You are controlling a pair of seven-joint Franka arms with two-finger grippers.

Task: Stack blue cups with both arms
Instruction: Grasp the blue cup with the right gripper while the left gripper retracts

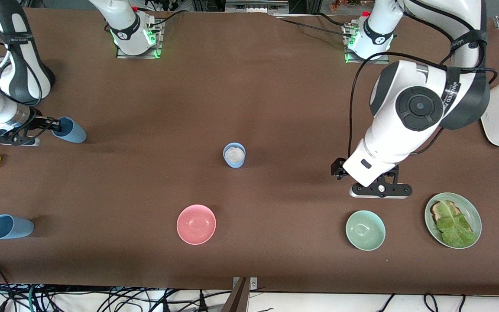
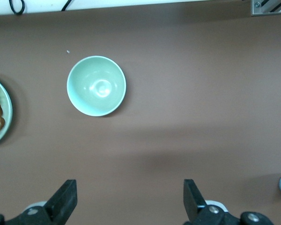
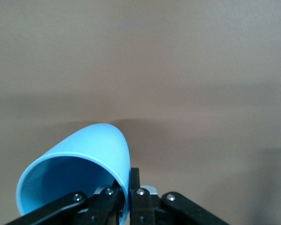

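Nothing is stacked yet — three blue cups sit well apart on the brown table (image 1: pixel 275 86), so nearly all of the job is judged to remain. Reading the front view as a clock face, the first cup (image 1: pixel 71 130) lies tipped on its side at about nine o'clock, at the right arm's end of the table, and the right gripper (image 1: pixel 52 125) is clamped on its rim: the right wrist view shows one finger inside the cup's mouth and the other against its outer wall (image 3: pixel 84 164), the wall pinched between them. Whether that cup rests on the table or is just lifted cannot be told. The second cup (image 1: pixel 234 155) stands upright near the clock's centre with something pale and crumpled inside it. The third cup (image 1: pixel 10 226) lies on its side at about eight o'clock, nearer the front camera than the held cup, untouched. The left gripper (image 1: pixel 380 190) hangs with its fingers spread wide and empty at about three o'clock, over bare table just beside the pale green bowl (image 1: pixel 365 229); that arm is moving. All three cups are alike — matte light blue, handleless, tapering to a narrower base.
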